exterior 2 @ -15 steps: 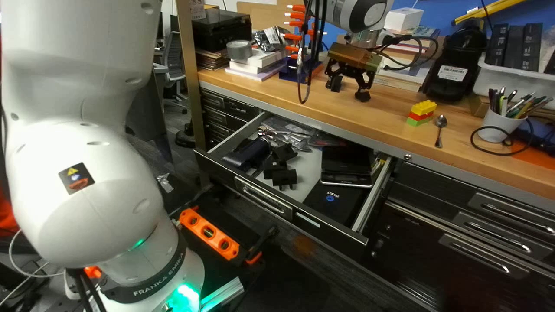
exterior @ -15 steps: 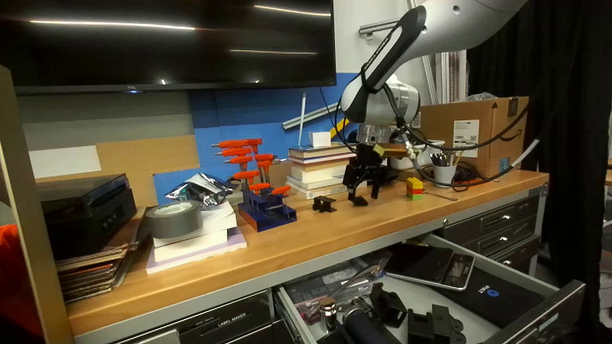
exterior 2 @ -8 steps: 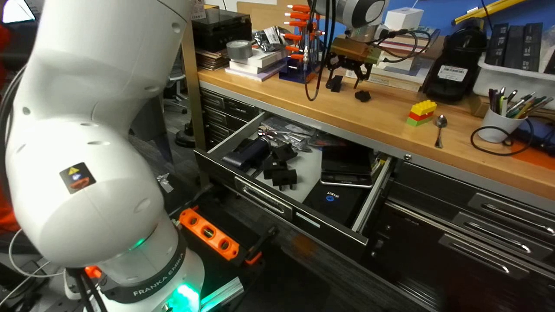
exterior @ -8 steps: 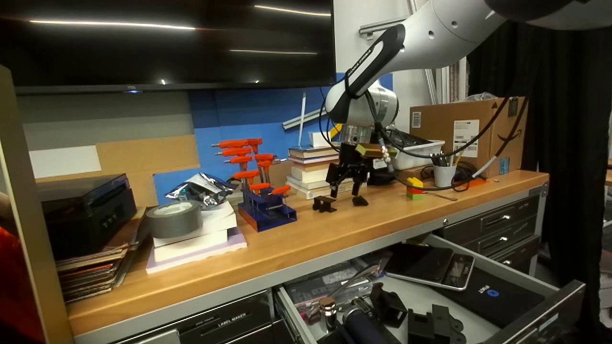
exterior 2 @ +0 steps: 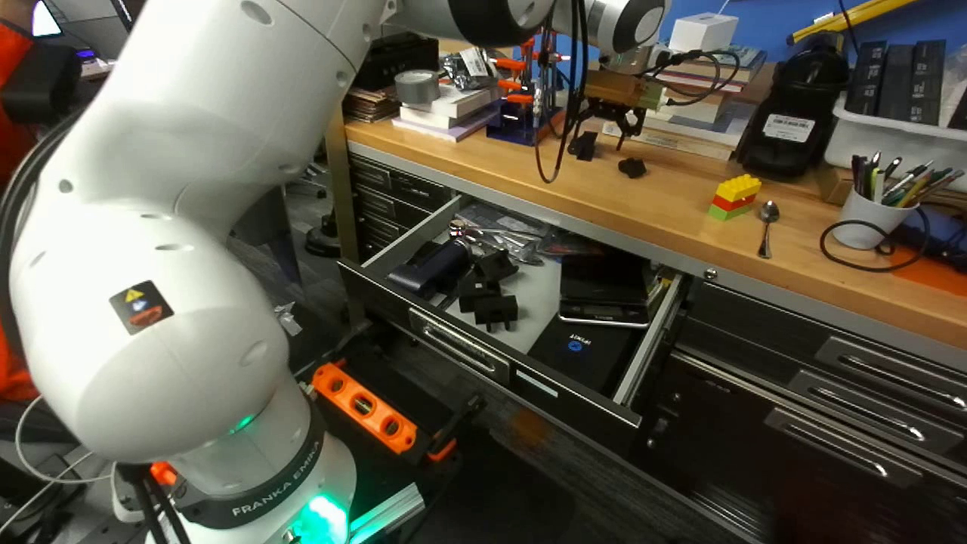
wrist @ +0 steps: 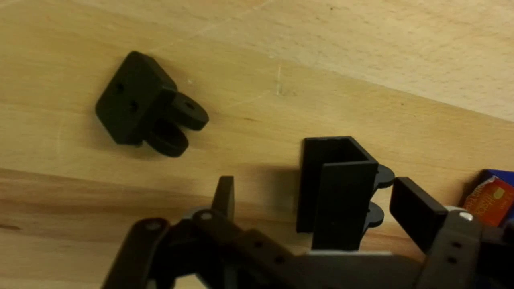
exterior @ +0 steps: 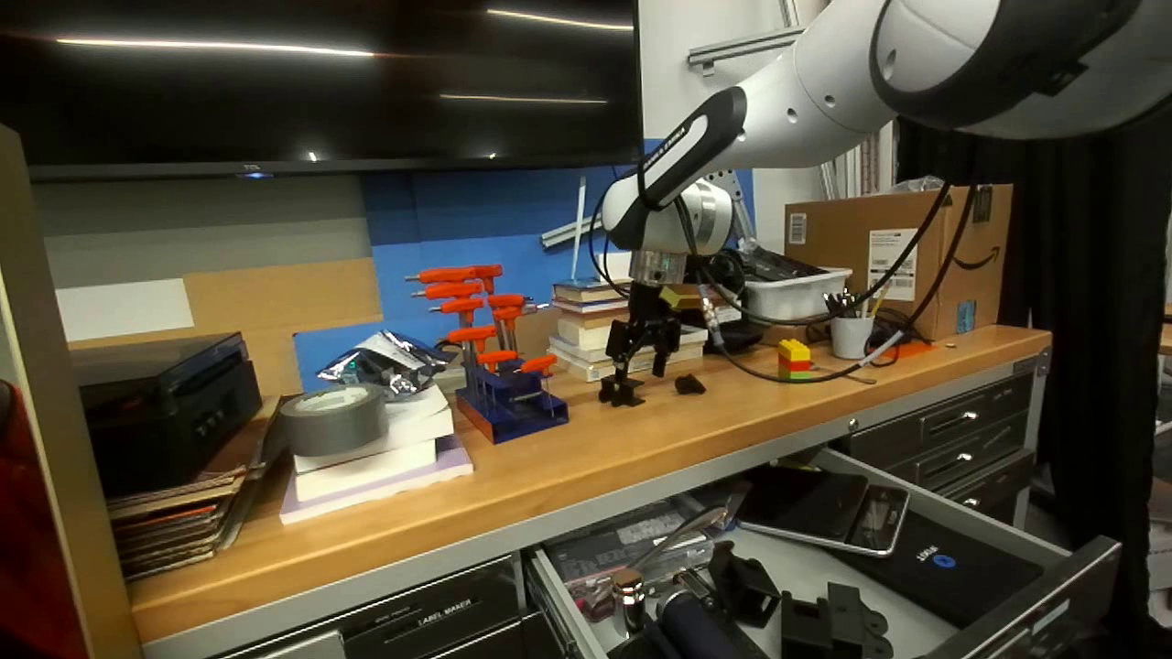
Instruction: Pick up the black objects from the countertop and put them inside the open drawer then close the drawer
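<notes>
Wrist view: the black two-fingered metal gripper [wrist: 321, 204] has its fingers spread wide; a matte black U-shaped plastic bracket [wrist: 343, 200] shows ungrasped between them, at four o'clock. At ten o'clock a matte black plastic block [wrist: 145, 102] with two rounded lugs rests, like the bracket, on the light-brown wooden bench [wrist: 249, 96]. Toward seven o'clock from the bracket, in an exterior view, the wide dark-grey metal drawer [exterior 2: 582, 408] stands open.

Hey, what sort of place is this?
Probably a workshop or robotics lab, going by the wooden workbench, the orange-handled tools racked on it and the big white robot arm.
</notes>
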Motion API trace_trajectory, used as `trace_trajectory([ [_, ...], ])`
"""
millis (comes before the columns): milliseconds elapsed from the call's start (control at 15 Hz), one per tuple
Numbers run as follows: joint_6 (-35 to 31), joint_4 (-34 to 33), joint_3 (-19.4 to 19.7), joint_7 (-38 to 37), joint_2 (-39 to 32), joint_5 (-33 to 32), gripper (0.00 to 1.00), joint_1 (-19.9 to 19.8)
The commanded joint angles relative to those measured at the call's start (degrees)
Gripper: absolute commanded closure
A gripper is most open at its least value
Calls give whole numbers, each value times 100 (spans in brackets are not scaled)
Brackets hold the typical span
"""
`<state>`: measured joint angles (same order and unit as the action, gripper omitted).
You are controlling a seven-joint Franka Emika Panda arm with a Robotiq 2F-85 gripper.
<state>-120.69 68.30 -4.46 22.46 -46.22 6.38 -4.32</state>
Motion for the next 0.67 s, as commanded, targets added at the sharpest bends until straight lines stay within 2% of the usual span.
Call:
trace_trajectory([
  [0,339,-954,-127,152,-534,-37,0,-69],
  [600,599,-1759,-217,267,-1021,0,0,-60],
])
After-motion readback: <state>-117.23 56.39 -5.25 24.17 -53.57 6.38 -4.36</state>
